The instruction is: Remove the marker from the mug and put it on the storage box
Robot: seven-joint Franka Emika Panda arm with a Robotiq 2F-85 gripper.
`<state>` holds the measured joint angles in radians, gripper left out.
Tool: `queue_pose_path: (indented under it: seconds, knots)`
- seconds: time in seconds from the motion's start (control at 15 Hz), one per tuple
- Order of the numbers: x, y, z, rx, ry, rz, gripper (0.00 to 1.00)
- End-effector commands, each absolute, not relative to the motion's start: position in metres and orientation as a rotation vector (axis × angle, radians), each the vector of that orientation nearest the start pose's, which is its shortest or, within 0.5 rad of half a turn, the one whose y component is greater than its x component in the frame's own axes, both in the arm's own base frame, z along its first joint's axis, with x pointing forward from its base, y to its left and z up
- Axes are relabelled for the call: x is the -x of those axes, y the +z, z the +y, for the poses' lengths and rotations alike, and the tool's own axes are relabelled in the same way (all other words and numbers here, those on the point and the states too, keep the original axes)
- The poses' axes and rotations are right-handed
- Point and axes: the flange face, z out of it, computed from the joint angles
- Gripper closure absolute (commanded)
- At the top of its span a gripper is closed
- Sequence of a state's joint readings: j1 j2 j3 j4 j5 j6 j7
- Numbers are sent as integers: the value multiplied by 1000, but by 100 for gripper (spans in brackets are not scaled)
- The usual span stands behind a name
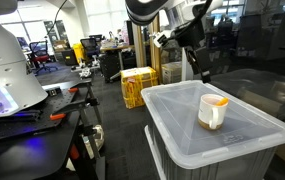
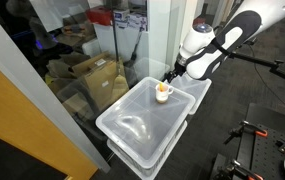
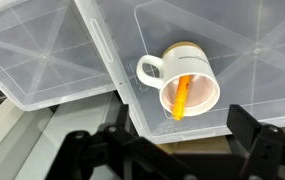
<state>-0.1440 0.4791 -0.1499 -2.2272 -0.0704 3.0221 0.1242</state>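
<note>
Marker point(image 3: 182, 98) is in the mug point(image 3: 187, 62), slanting across the bore with its upper end at the rim. The mug stands upright on the storage box point(image 3: 252, 50) lid, close to the lid edge on the robot's side, handle toward the seam with the neighbouring bin point(image 3: 32, 50).

The gripper point(image 3: 160, 142) hovers off to the side of the mug, fingers spread wide, holding nothing.

Step in hand, as judged: descend and pinch the marker.
- Centre over the marker's upper end, not the mug centre.
- Turn the fingers so they close across the barrel and clear the rim.
- Lift straight up. A skewed pull could tip the mug.

Materials:
- Marker: thin, smooth orange cylinder, likely to roll on the lid.
- Mug: glossy cream ceramic, hard and slick.
- Lid: flat translucent plastic with moulded ribs and a raised rim. Lay the marker on a flat panel.
</note>
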Motion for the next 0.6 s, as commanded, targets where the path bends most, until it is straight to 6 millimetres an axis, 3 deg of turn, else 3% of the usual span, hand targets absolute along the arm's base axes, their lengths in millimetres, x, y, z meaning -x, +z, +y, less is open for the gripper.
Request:
queue_pose_path:
  seconds: [0.0, 0.27, 0.4, 0.53]
  knots:
    - [-572, 176, -164, 3193, -499, 494, 0]
    - [-589, 160, -161, 3199, -504, 475, 0]
    - [-595, 153, -160, 3199, -498, 478, 10]
    - [-602, 148, -159, 3197, -504, 489, 13]
